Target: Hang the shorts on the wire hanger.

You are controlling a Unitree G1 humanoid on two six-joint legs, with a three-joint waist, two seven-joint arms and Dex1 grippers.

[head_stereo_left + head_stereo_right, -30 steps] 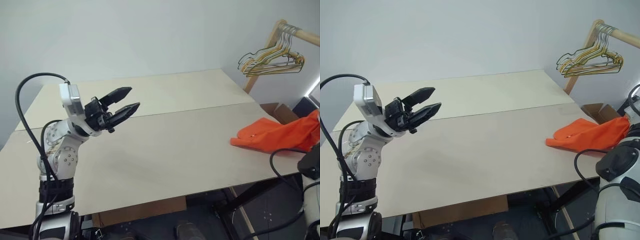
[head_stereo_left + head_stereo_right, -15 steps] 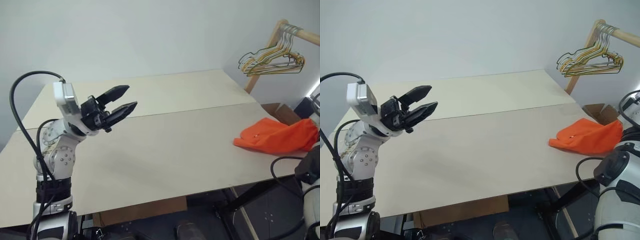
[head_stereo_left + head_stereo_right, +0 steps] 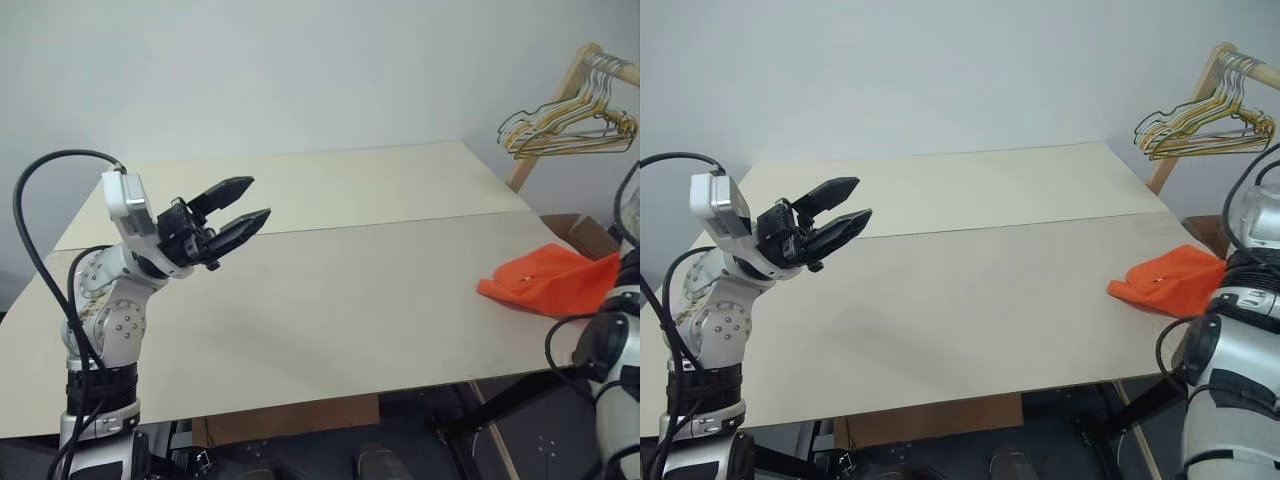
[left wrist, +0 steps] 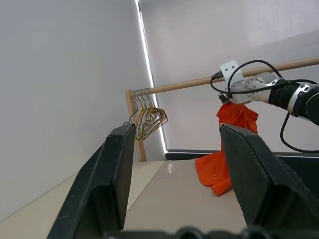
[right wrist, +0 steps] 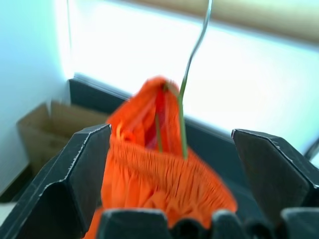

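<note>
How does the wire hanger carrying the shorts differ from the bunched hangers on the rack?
The wire hanger is single and grey-green; the bunched hangers are several, yellowish and green. The wire hanger carries the shorts; the bunched hangers are bare. Both are thin wire.

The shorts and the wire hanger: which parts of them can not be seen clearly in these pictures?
- Shorts: in the head views the picture edge and the robot's right arm cut off their far end.
- Shorts in the right wrist view: blurred; legs and tag cannot be told.
- Wire hanger: a thin stem rising from the waistband; its hook leaves the picture's edge, its triangle is inside the fabric.
- Right gripper, open: whether the shorts touch it, unclear.
</note>
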